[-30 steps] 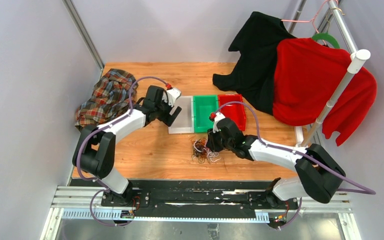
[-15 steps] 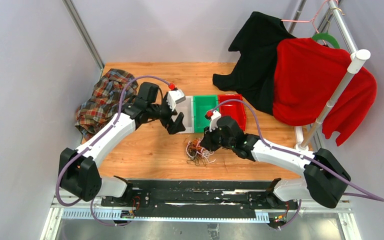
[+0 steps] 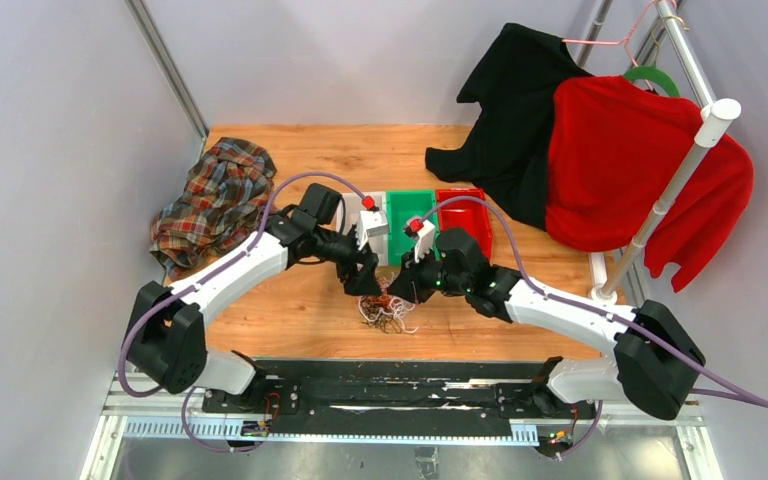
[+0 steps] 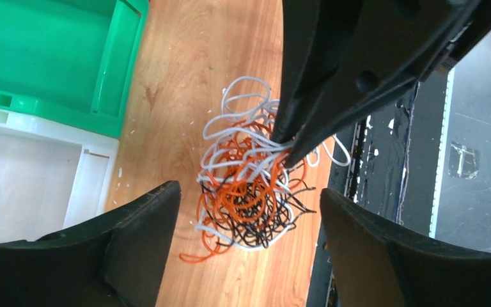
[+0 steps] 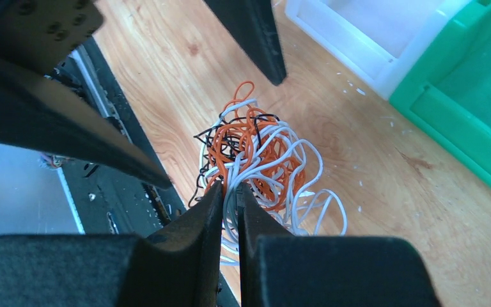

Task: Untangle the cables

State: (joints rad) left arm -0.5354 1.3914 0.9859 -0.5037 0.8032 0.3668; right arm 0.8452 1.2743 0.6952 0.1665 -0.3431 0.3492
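Observation:
The cables (image 3: 388, 312) are one tangled ball of thin orange, white and black strands on the wooden table, in front of the bins. My right gripper (image 5: 230, 187) is shut on a few white strands at the right edge of the cables (image 5: 262, 160). My left gripper (image 4: 248, 192) stands open over the cables (image 4: 249, 204), one finger on each side, touching nothing. Both grippers meet above the ball, the left gripper (image 3: 365, 280) beside the right gripper (image 3: 405, 292). The right gripper's fingers (image 4: 332, 83) reach into the cables from above in the left wrist view.
A white bin (image 3: 352, 258), a green bin (image 3: 407, 222) and a red bin (image 3: 467, 220) stand in a row just behind the cables. A plaid cloth (image 3: 215, 195) lies at the left edge. A black garment (image 3: 510, 110) and a red sweater (image 3: 630, 170) hang at the back right. A black rail (image 3: 390, 385) borders the near edge.
My left arm swung from the white bin down and right to the cables, still open. My right gripper closed on the strands and drew the ball slightly left.

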